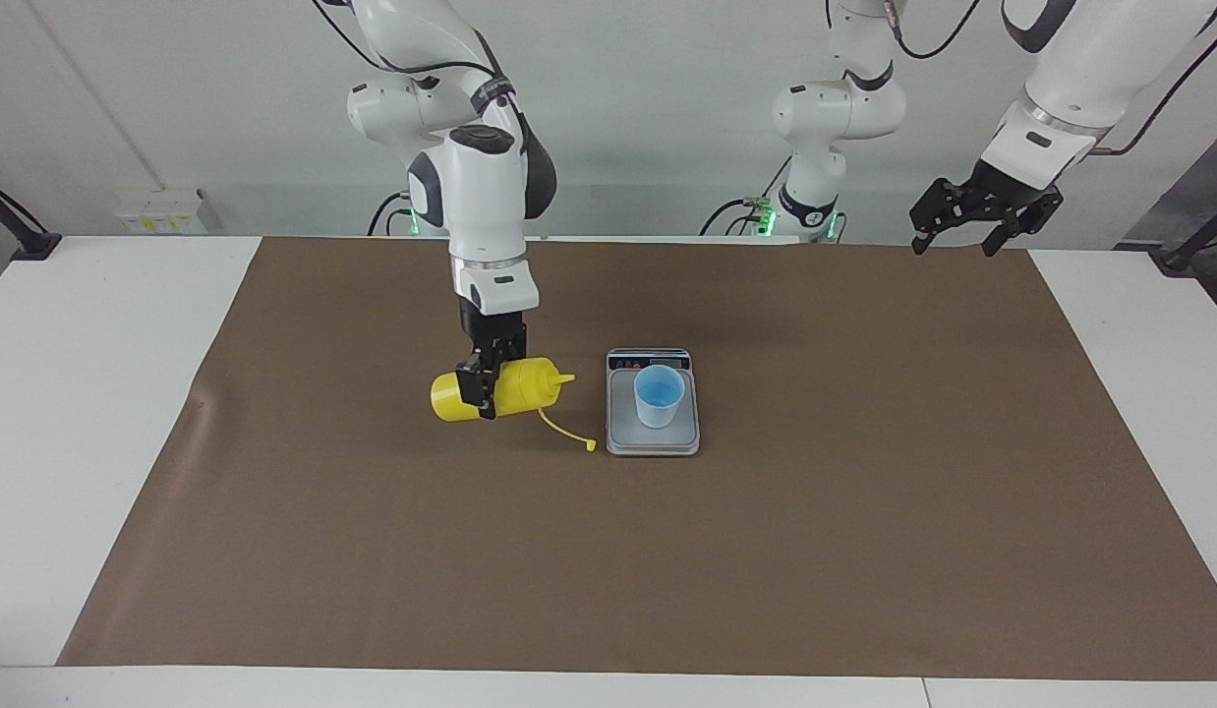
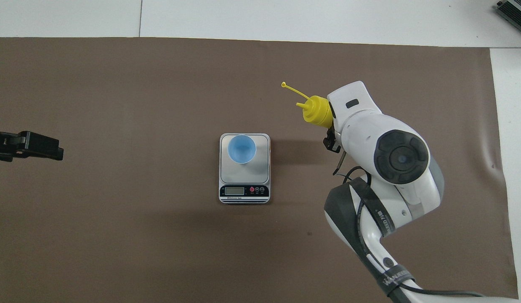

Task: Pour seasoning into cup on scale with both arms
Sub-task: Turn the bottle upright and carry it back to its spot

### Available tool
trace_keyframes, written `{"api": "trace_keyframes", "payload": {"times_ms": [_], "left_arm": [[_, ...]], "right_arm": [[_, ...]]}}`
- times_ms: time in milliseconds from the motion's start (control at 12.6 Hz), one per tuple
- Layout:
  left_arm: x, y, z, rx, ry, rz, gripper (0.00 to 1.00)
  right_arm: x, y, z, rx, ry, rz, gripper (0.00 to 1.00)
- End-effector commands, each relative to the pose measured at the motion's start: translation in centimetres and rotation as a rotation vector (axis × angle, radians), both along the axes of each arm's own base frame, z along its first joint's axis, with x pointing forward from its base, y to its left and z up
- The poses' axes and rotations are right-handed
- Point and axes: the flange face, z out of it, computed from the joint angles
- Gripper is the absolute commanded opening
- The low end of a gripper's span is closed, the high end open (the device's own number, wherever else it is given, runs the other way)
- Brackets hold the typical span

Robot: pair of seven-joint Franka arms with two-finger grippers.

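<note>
One black right gripper [image 1: 489,385] clamps the small yellow plastic squeeze bottle [image 1: 515,386] sideways, nozzle facing the pale-blue paper cup [image 1: 659,394] atop the flat silver scale [image 1: 618,433], evidently for pouring, while the left gripper [image 1: 982,216] waits open.

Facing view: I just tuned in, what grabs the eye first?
The right gripper holds the yellow seasoning bottle on its side above the brown mat, its nozzle pointing toward the scale. The blue cup stands upright on the scale. The left gripper waits open at its end.
</note>
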Motion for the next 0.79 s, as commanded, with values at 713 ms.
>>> {"api": "trace_keyframes", "payload": {"times_ms": [713], "left_arm": [[-0.8,0.3,0.1,-0.012,0.002,0.002,1.0]], "right_arm": [[-2.0,-18.8,-5.3,0.586,-0.092,0.029,0.0]]}}
